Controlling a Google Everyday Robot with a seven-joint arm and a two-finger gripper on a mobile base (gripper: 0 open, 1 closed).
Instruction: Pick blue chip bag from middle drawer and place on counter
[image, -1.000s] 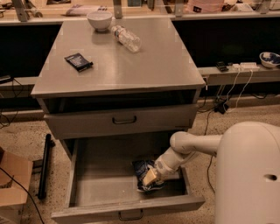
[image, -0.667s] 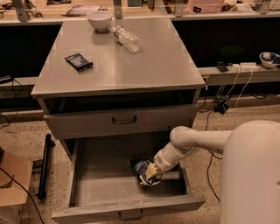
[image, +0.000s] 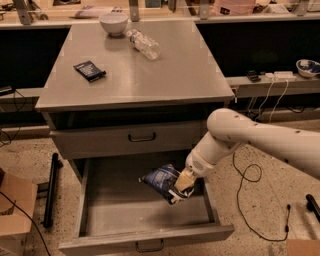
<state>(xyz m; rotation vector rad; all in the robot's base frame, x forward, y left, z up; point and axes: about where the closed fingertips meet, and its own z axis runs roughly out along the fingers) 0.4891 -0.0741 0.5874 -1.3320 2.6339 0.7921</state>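
Higher over drawer (image: 125, 212): tool (image: 183, 181), bag (image: 160, 178)

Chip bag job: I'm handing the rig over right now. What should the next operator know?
The gripper is shut on the bag, over the right side of the open drawer.
The bag hangs above the drawer floor, not yet out.
The counter holds a packet, bottle and bowl.
Done: grasp. Left: lift clear, place on counter.
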